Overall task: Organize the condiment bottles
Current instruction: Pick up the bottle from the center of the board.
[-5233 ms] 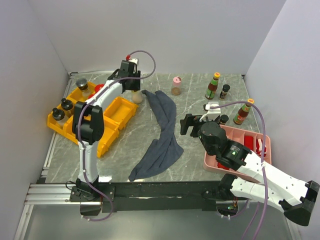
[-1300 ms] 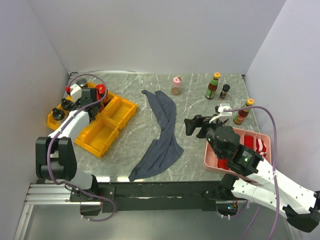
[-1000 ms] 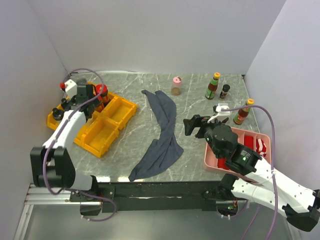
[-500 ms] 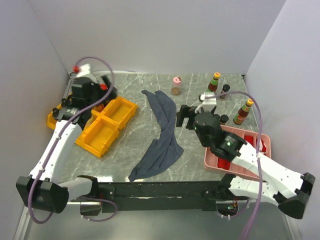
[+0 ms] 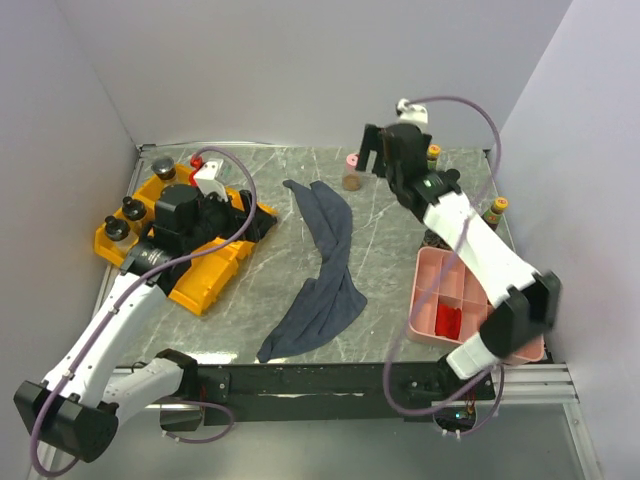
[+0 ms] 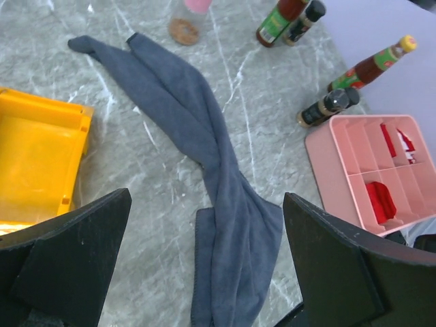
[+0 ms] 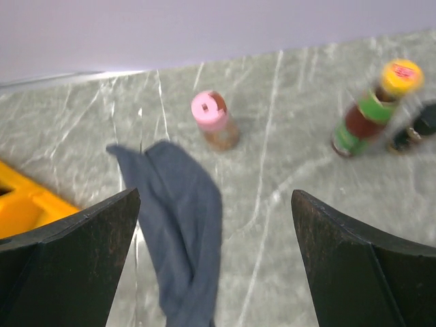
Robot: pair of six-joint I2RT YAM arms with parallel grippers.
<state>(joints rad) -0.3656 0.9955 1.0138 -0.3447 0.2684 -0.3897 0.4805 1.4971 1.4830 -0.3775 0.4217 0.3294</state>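
I have both arms raised over the desk [image 5: 390, 230]. My left gripper [image 6: 206, 204] hangs with its jaws spread wide and nothing between them, above the right-hand end of the yellow bins [image 5: 205, 285] by the left edge. Its wrist camera looks down on the grey-blue cloth [image 6: 211, 170], which lies in a long strip across the middle of the desk.

My right gripper [image 7: 215, 201] is likewise wide apart and empty. It is up at the far edge, near the pink-capped shaker [image 7: 214, 122], which stands upright close to the cloth's far end. To the shaker's right, toward the far right corner, a yellow-capped sauce bottle [image 7: 371, 105] and a black-capped bottle [image 7: 415, 129] stand just beside each other.

Along the right edge an orange-capped sauce bottle [image 6: 371, 65] and a dark black-capped bottle [image 6: 327, 105] stand at the far side of the pink tray [image 6: 344, 146]. The tray sits toward the near right corner and holds red packets [image 6: 381, 201].

At the bins' far end I see a silver-capped jar [image 5: 163, 166], and two small black-capped bottles [image 5: 132, 208] stand in the compartments along their left side.
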